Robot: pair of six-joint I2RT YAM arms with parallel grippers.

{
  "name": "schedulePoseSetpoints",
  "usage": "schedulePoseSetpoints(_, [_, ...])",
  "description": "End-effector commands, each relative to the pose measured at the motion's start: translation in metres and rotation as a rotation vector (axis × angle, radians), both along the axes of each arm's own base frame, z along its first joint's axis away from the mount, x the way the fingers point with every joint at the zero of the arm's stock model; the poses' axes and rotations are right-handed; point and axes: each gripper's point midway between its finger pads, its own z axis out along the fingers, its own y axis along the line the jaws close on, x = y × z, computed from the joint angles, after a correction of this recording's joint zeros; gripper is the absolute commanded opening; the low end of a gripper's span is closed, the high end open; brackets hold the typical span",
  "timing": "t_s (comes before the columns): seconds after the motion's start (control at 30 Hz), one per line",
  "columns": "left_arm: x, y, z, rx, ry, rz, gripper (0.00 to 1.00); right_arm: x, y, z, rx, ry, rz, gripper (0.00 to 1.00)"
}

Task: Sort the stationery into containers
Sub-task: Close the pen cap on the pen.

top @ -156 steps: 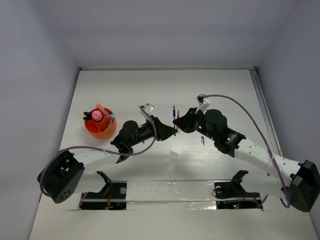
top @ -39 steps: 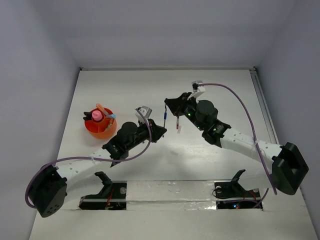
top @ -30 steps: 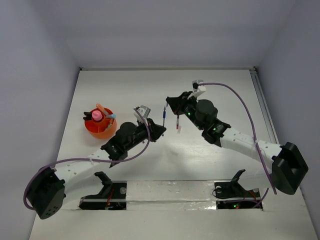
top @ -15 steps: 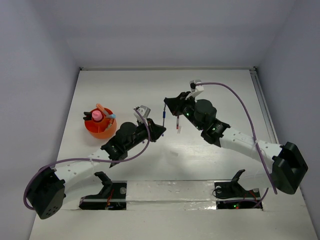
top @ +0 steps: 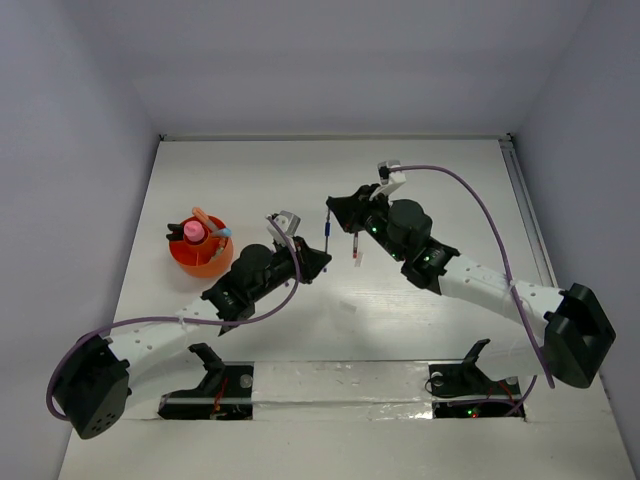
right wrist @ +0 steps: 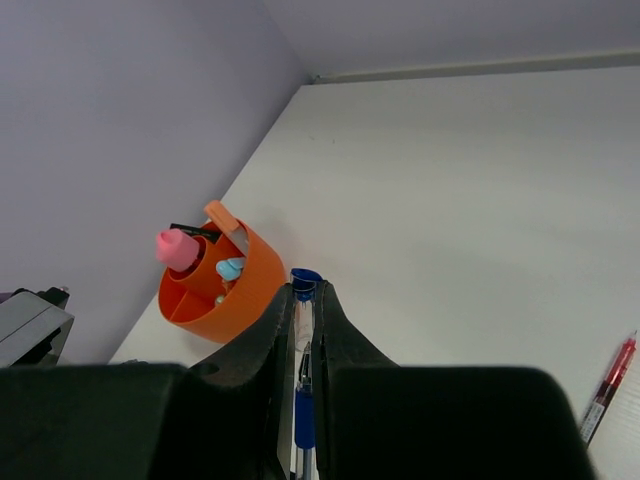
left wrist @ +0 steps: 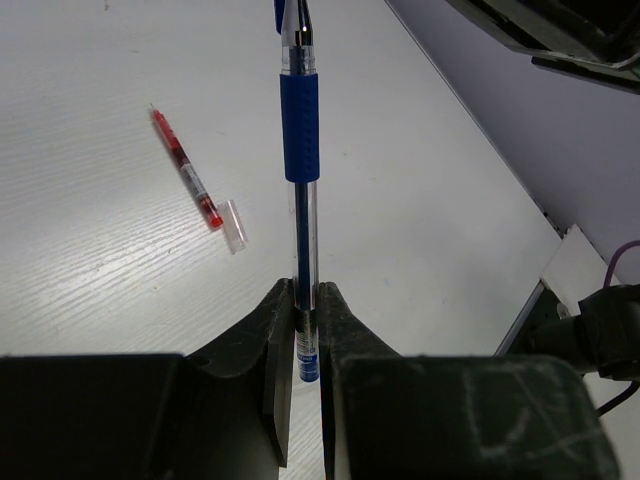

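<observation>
Orange pot (top: 186, 263) sits at the left of the table (top: 450, 180). In it are a pink-capped tube (right wrist: 177, 248), an orange marker (right wrist: 222, 217) leaning on the rim, and a pale blue cap (right wrist: 231, 268).

Just right of the pot, the left gripper (left wrist: 303, 295) is pinched tight on the tail of the blue pen (left wrist: 300, 200). The pen is held up off the table between the two grippers. It has a clear barrel and a blue rubber grip.

The right gripper (right wrist: 303, 292) is clamped narrow on the pen's other end, and the blue tip pokes past its fingertips.

Farther right of the pot, the red pen (left wrist: 187, 182) lies flat on the table with a small clear cap (left wrist: 234, 225) just beside its end.
</observation>
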Motion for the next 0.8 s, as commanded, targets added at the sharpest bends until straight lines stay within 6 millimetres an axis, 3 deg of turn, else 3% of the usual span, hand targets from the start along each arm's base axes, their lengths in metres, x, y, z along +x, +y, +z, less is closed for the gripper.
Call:
schedulePoseSetpoints(0.0, [0.001, 0.002, 0.012, -0.027, -0.044, 0.01, 0.0, -0.008, 0.007, 0.019, 0.037, -0.035, 0.028, 0.0])
schedulePoseSetpoints(0.3, [0.003, 0.007, 0.015, -0.029, -0.053, 0.034, 0.0, -0.021, 0.013, 0.002, 0.006, 0.01, 0.077, 0.0])
schedulePoseSetpoints(0.57, [0.007, 0.015, 0.026, -0.034, -0.086, 0.08, 0.0, -0.036, 0.01, -0.026, -0.031, 0.121, 0.115, 0.0])
schedulePoseSetpoints(0.77, [0.006, 0.018, 0.045, -0.065, -0.117, 0.09, 0.0, -0.065, 0.017, -0.043, -0.043, 0.218, 0.252, 0.0])
